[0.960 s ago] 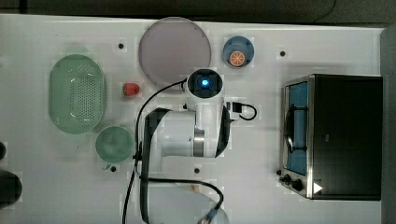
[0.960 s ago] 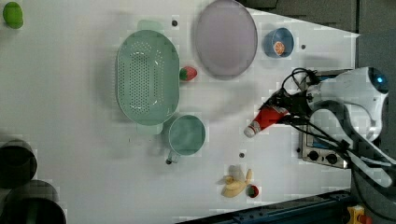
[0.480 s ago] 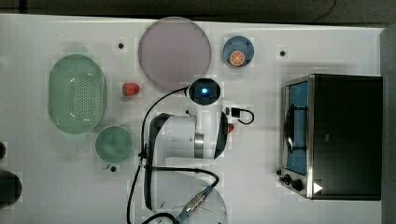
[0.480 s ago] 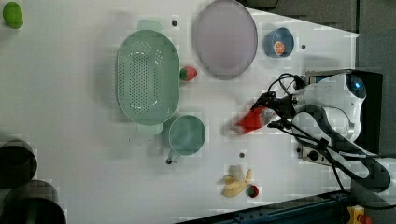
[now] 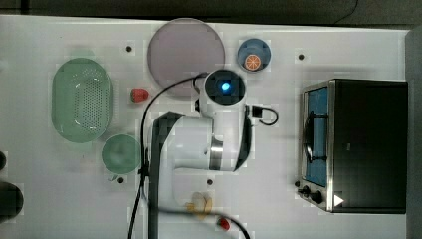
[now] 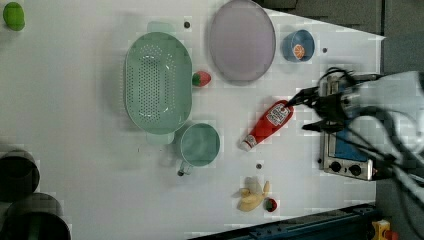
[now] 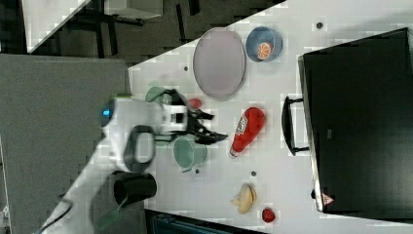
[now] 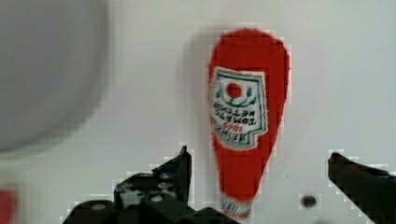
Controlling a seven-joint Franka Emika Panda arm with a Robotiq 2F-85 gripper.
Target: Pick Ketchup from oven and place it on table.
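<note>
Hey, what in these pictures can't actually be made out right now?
- Ketchup: in the top view the arm covers it.
- Ketchup cap: cut off by the wrist view's edge, behind the open gripper.
- Oven inside: the glass door hides it in the top view; the right view looks onto its dark top.
- Oven knobs: too small to read their settings, left view.

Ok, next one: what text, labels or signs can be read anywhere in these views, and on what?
Ketchup label: lettering reads upside down in the wrist view, roughly "TOMATO KETCHUP" above a tomato picture; the brand line is too blurred to read.
Oven: a small triangular warning sign near its corner, its symbol too small to make out.
Oven knobs: any markings are too small to read.
Nothing else carries readable text.
</note>
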